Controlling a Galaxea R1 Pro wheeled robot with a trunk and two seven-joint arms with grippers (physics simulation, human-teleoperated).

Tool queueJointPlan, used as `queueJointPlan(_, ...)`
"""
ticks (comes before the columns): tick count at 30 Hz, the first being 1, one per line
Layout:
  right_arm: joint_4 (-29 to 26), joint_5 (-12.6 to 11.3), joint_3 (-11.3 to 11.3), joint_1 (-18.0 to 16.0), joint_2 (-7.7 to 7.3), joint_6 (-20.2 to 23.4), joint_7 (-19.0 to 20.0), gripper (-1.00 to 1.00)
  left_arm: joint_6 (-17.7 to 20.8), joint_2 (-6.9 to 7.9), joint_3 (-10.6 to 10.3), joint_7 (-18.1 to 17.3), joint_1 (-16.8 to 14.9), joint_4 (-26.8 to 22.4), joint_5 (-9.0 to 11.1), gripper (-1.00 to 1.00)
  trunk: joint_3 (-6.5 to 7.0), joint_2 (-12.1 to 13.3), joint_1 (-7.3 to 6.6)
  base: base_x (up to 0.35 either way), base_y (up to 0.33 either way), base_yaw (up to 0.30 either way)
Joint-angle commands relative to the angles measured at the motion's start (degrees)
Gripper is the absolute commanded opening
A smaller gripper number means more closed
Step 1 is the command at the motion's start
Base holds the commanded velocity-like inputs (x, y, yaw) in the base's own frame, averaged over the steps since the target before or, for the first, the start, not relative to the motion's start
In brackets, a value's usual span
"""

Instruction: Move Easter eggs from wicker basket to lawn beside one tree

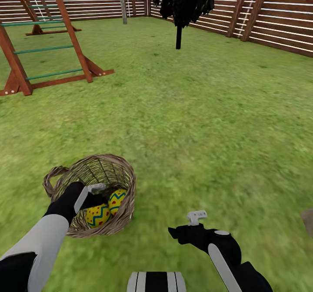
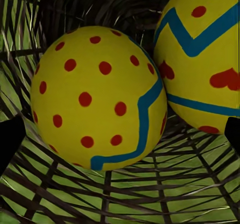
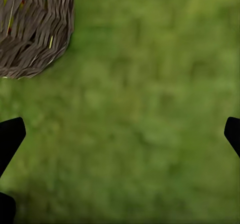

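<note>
The wicker basket [image 1: 124,176] stands on the lawn [image 1: 195,122] at the lower left. Two yellow Easter eggs with red dots and blue zigzags lie in it, one [image 1: 98,216] nearer me and one [image 1: 116,199] beside it. My left gripper [image 1: 98,197] reaches down inside the basket. Its left wrist view has the dotted egg [image 2: 97,96] close ahead between the wide-open fingertips [image 2: 10,144], with the second egg [image 2: 200,54] touching it. My right gripper [image 1: 173,232] hovers open over bare grass right of the basket [image 3: 32,29], holding nothing [image 3: 120,134].
A wooden play frame [image 1: 65,31] stands at the back left. A near-black columnar tree [image 1: 179,26] and a thin pale-trunked tree [image 1: 124,9] stand far back by the slat fence [image 1: 278,18]. A grey-brown shape [image 1: 308,221] is cut off at the right edge.
</note>
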Motion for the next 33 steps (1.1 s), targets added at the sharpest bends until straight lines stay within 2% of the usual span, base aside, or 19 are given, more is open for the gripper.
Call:
queueJointPlan(1,-0.1,-0.6,0.1,0.0,-0.05,0.1,-0.6,1.00,0.3,-0.01,0.1,0.1,0.0,-0.3,0.4,1.00,-0.04,0.0,-0.01,0.000,0.000,0.000)
queueJointPlan(5,-0.1,-0.6,0.1,0.0,-0.05,0.1,-0.6,1.00,0.3,-0.01,0.1,0.2,0.1,-1.0,0.4,1.00,-0.93,-0.1,0.09,0.000,0.000,0.000)
queueJointPlan(13,-0.1,-0.6,0.2,0.0,0.00,0.1,-0.6,1.00,0.2,-0.01,0.1,0.2,0.1,-1.6,0.5,1.00,-0.93,-0.1,0.09,0.000,0.000,0.000)
queueJointPlan(21,-0.1,-0.6,0.2,0.0,-0.01,0.1,-0.6,1.00,0.2,-0.01,0.2,0.2,0.1,-1.7,0.5,1.00,-2.70,-0.2,0.30,0.000,0.000,0.000)
queueJointPlan(28,-0.1,-0.6,0.2,0.0,-0.03,0.1,-0.6,1.00,0.2,-0.01,0.2,0.2,0.1,-1.9,0.5,1.00,-2.70,-0.2,0.30,0.000,0.000,0.000)
queueJointPlan(33,-0.1,-0.6,0.1,0.0,-0.02,0.1,-0.6,1.00,0.2,-0.01,0.2,0.2,0.2,-2.7,0.4,1.00,-3.81,-0.2,0.43,0.000,0.000,0.000)
